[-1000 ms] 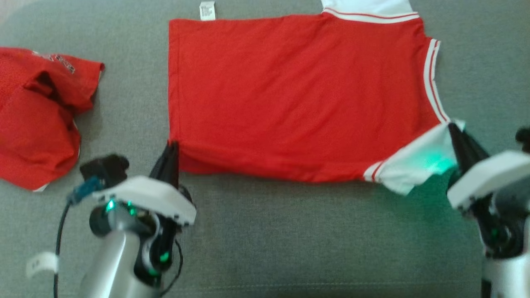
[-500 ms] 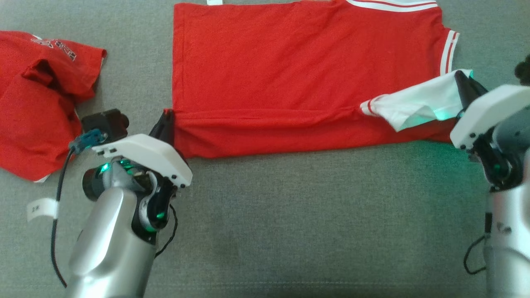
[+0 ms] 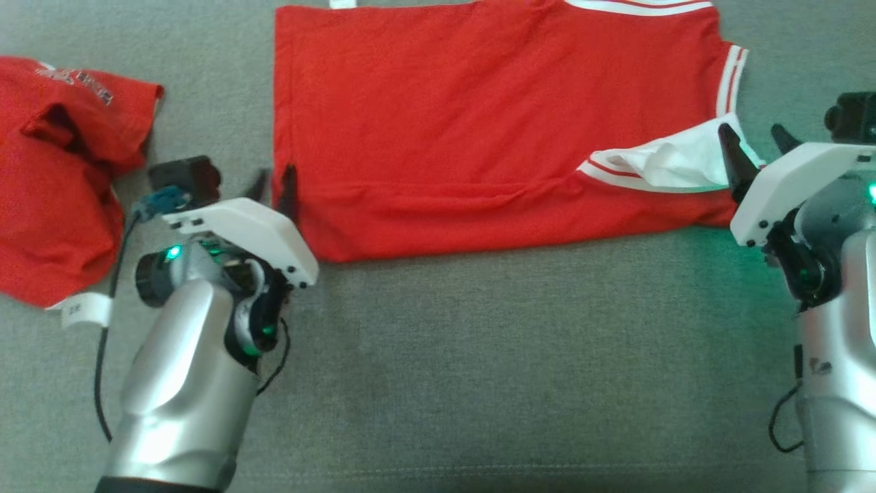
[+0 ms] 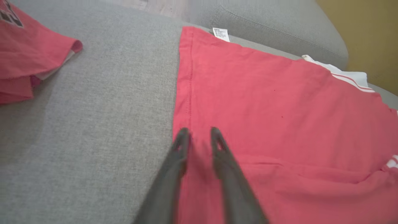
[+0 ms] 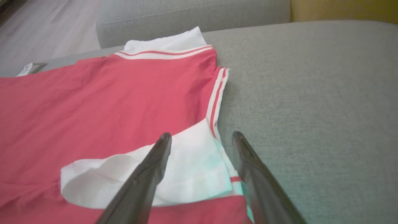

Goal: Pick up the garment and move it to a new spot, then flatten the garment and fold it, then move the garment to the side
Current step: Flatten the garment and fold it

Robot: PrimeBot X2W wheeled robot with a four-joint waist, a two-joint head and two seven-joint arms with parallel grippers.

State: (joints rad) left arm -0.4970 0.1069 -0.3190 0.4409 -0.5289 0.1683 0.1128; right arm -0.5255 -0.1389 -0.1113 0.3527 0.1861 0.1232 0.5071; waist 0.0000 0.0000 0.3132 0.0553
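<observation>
Released shirt (image 3: 479, 116) at both near ends. Parted left pincer (image 3: 275, 183) partway at its 8 o'clock hem corner, seemingly gripping nothing; spread right pincer (image 3: 751, 137) wide over white sleeve (image 3: 674, 164), 3 o'clock, empty. Left shirt flat on sofa (image 3: 479, 356), toward 12 o'clock, near strip folded over. Judged first fold laid.

Grey cushion (image 3: 479, 376): red garment (image 3: 479, 123) spread flat; crumpled red shirt (image 3: 55, 205) left.

crumpled red shirt (image 3: 61, 205), grey sofa cushion (image 3: 513, 376), yellow wall (image 4: 373, 37)
</observation>
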